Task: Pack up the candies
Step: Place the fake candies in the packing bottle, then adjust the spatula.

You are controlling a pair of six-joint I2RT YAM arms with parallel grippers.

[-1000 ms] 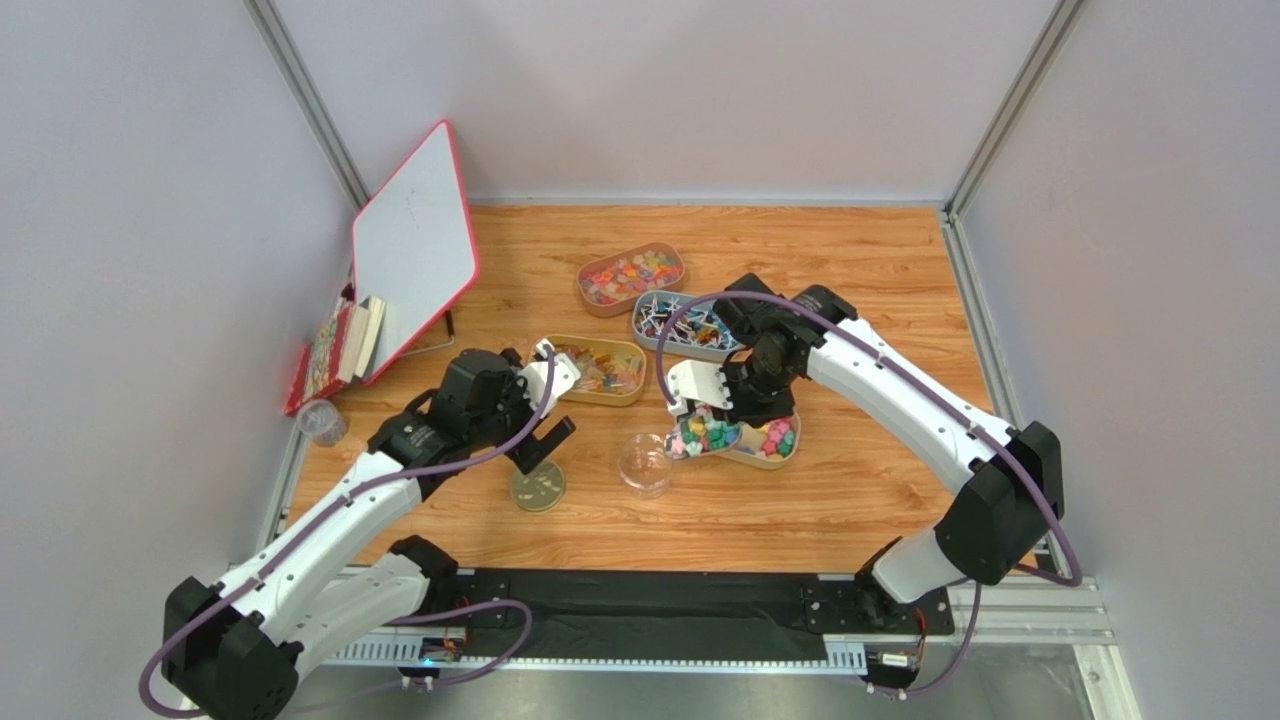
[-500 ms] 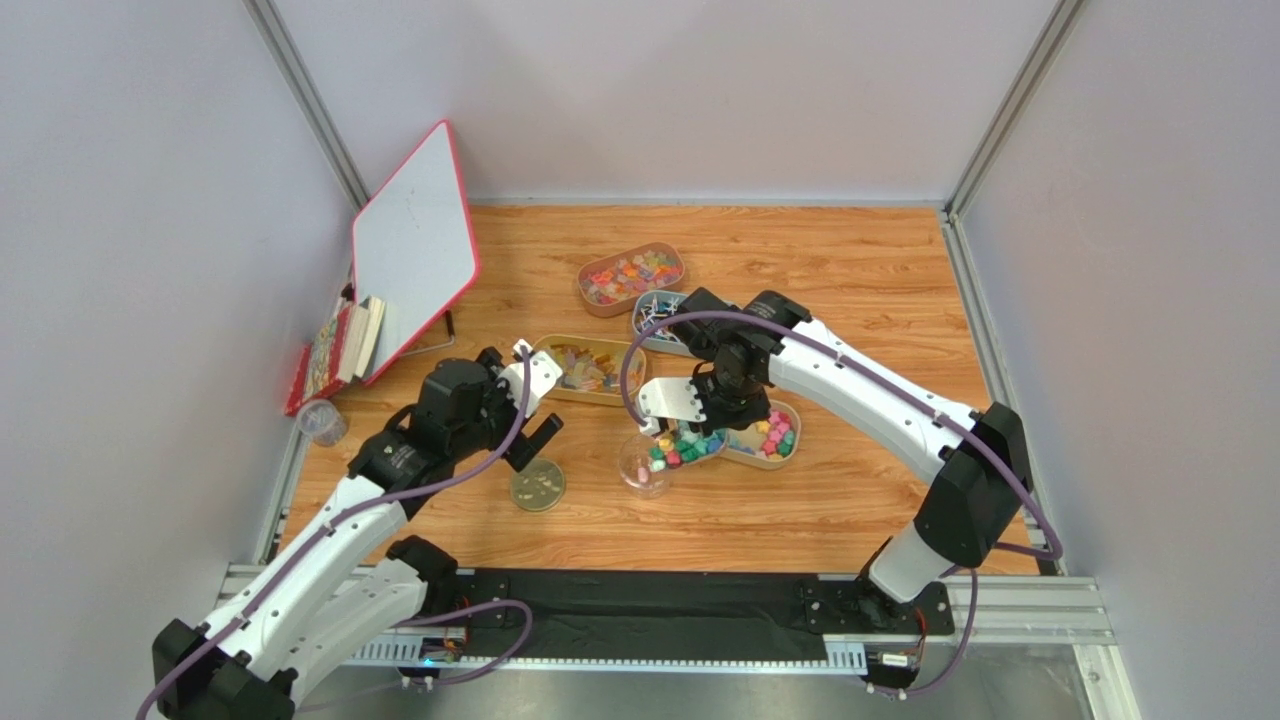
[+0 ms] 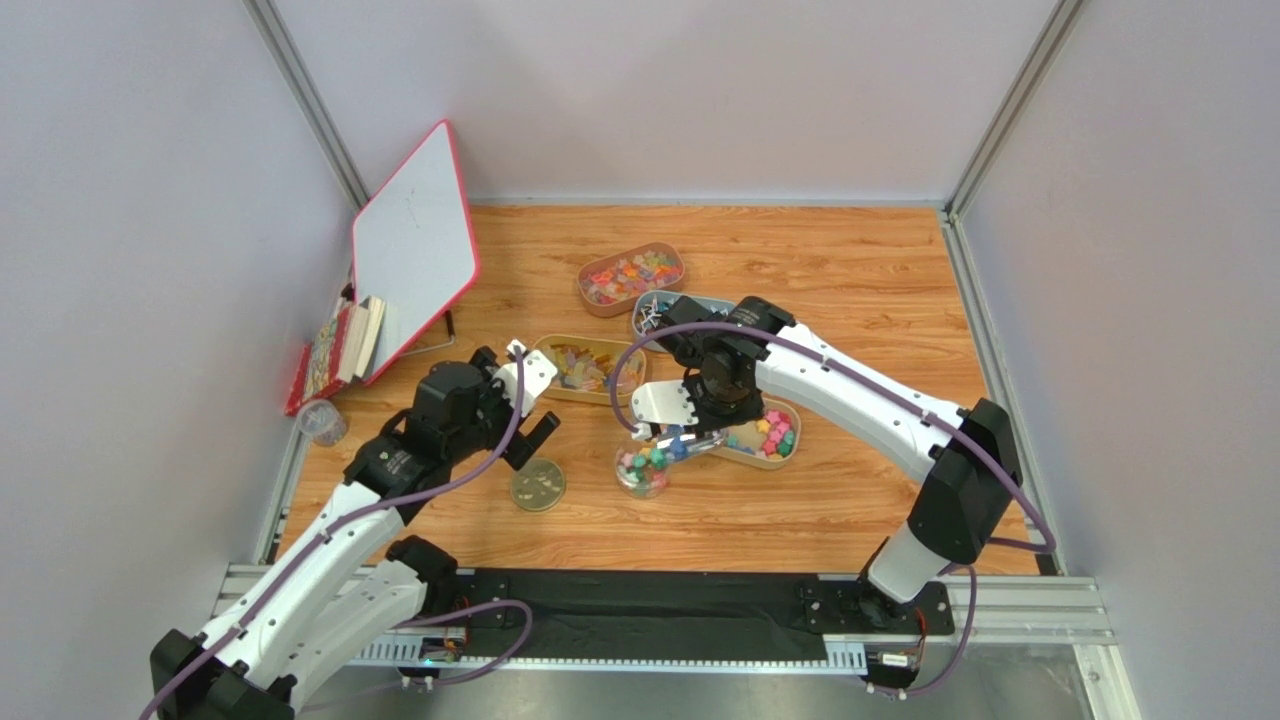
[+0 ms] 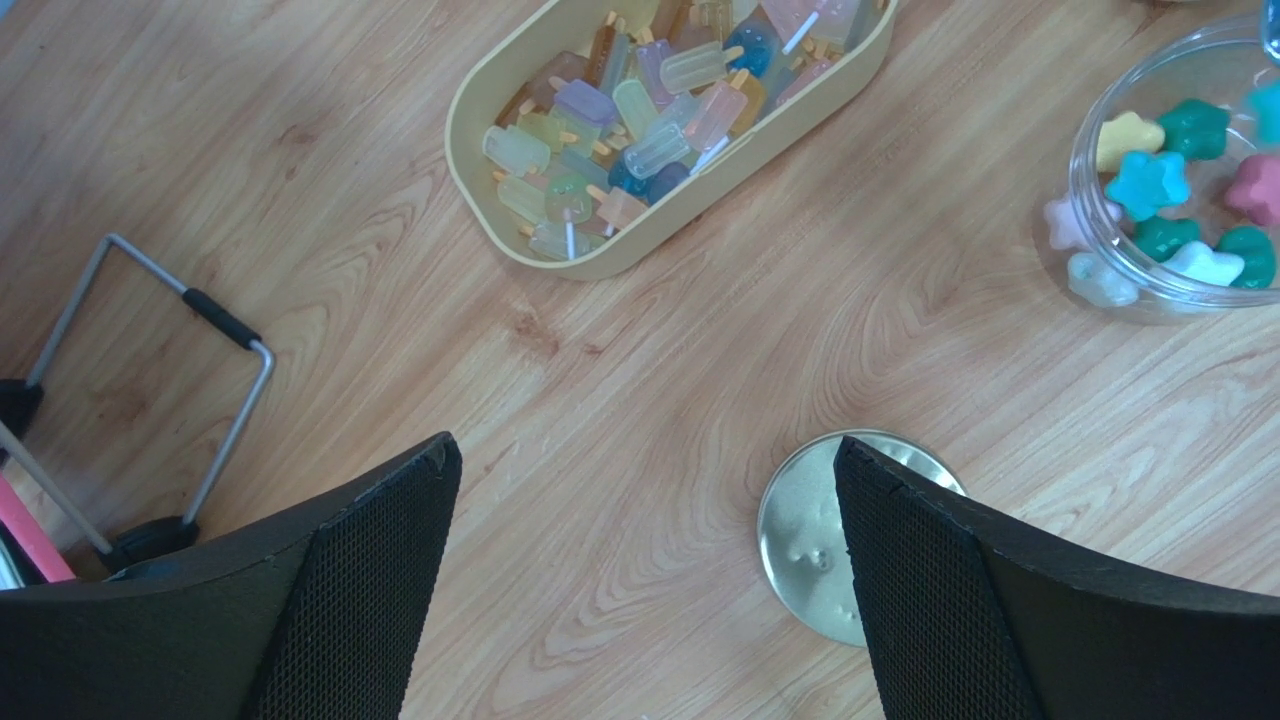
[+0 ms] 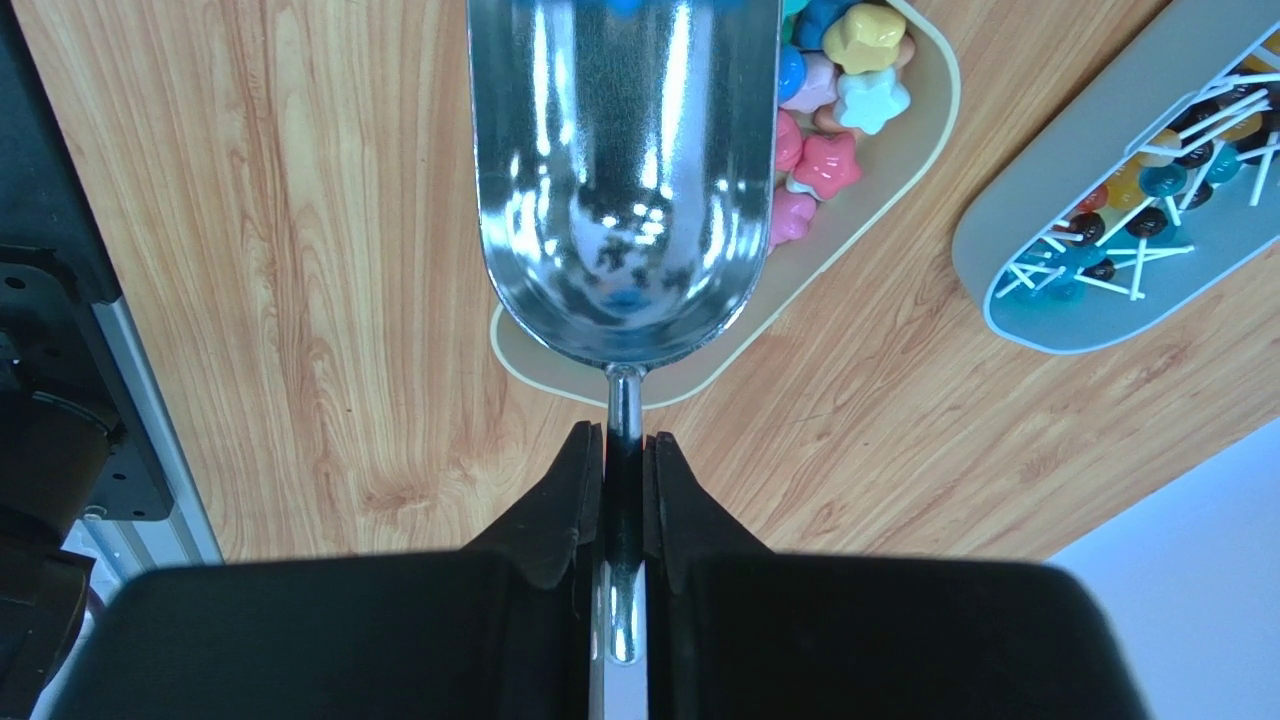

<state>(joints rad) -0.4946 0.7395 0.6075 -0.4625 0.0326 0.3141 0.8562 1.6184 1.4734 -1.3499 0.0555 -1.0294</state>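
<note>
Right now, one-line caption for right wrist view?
Right gripper clamps metal scoop by its handle over tan tray of star candies.

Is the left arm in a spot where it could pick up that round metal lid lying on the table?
Probably yes. The left gripper hangs close over the lid with its jaws wide open, and nothing lies on the lid or between the two. It would likely need only a small shift and a descent.
</note>
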